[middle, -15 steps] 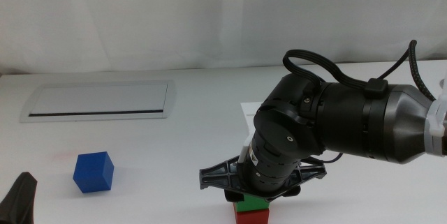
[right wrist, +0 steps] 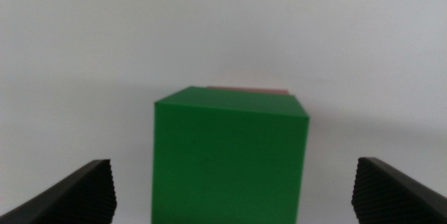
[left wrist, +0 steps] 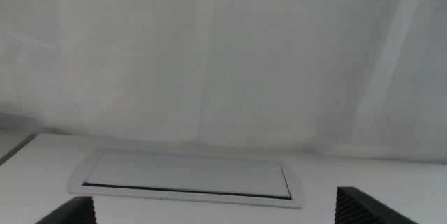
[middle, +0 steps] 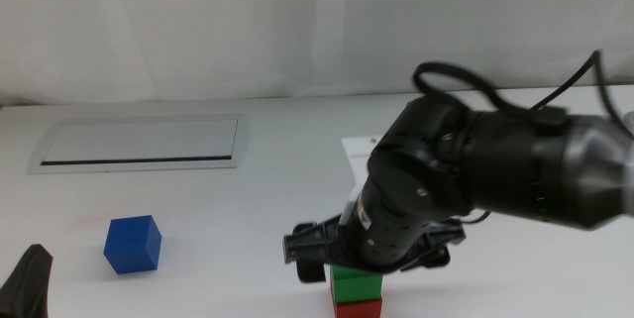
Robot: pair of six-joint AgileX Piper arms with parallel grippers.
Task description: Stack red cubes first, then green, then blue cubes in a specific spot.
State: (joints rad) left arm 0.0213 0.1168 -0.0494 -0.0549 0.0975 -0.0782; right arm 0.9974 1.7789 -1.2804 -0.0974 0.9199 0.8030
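The matte green cube sat on the matte red cube at the bottom edge of the frame, right of centre, on the plain white bench, which lay bare between the stack and the matte deep-blue cube at lower left. The right gripper hung over the stack, arm reaching in from the right, fingers spread wide and clear of the green cube. The left gripper waited in the lower-left corner, fingers apart.

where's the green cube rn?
Middle view: the green cube sits on the red cube at the bottom edge, right of centre, under the right gripper, whose open jaws stand clear of it.
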